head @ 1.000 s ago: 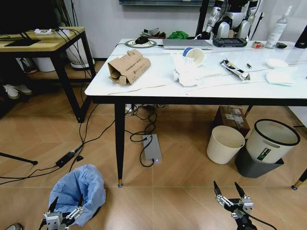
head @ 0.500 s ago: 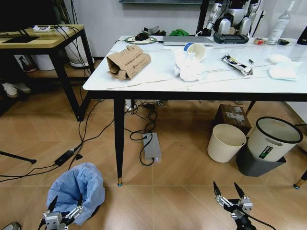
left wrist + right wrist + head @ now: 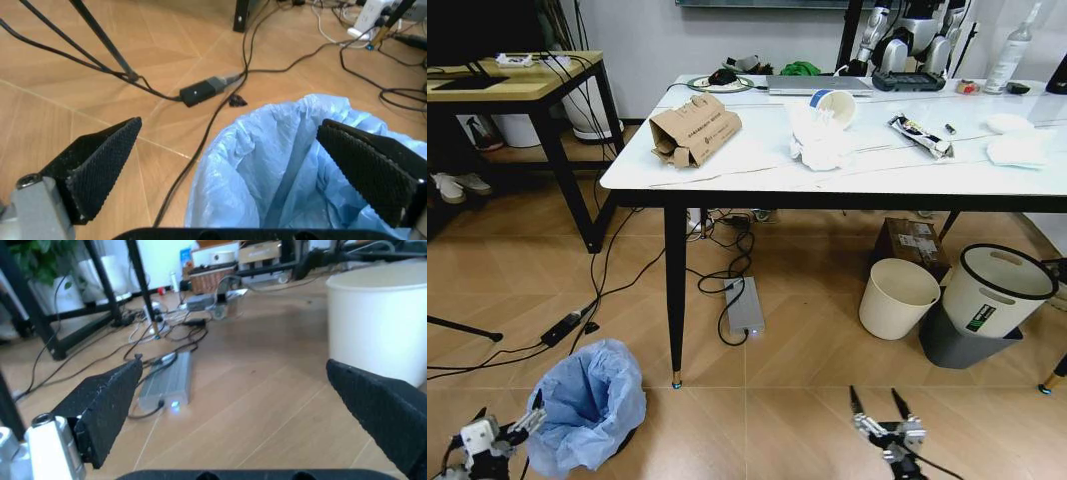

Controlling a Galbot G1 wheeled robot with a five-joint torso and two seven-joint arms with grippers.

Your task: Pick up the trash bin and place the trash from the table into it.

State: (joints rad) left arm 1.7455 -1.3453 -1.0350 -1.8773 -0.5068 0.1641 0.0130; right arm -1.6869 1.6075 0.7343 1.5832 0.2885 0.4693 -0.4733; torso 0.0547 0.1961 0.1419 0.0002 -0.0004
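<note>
The trash bin (image 3: 590, 400), lined with a puffy light-blue bag, stands on the floor by the table's front-left leg. My left gripper (image 3: 505, 420) hangs open just left of its rim. In the left wrist view the bag (image 3: 293, 160) lies between the spread fingers (image 3: 100, 160), nearer one of them. On the marble table (image 3: 757, 165) lies the trash: a crushed carton (image 3: 692, 128), a paper cup (image 3: 832, 104), crumpled tissues (image 3: 817, 145), a wrapper (image 3: 920, 137) and white paper pieces (image 3: 1017, 148). My right gripper (image 3: 873, 400) is open low over bare floor.
A cream bucket (image 3: 897, 298) (image 3: 373, 325) and a white-and-grey bin (image 3: 994, 292) stand under the table's right side. Cables and a grey power box (image 3: 745, 308) lie on the floor. A yellow desk (image 3: 517, 85) stands at the left.
My left gripper has moved left, from in front of the bin to beside its left rim. The right gripper has shifted slightly left. The view tilted a little earlier.
</note>
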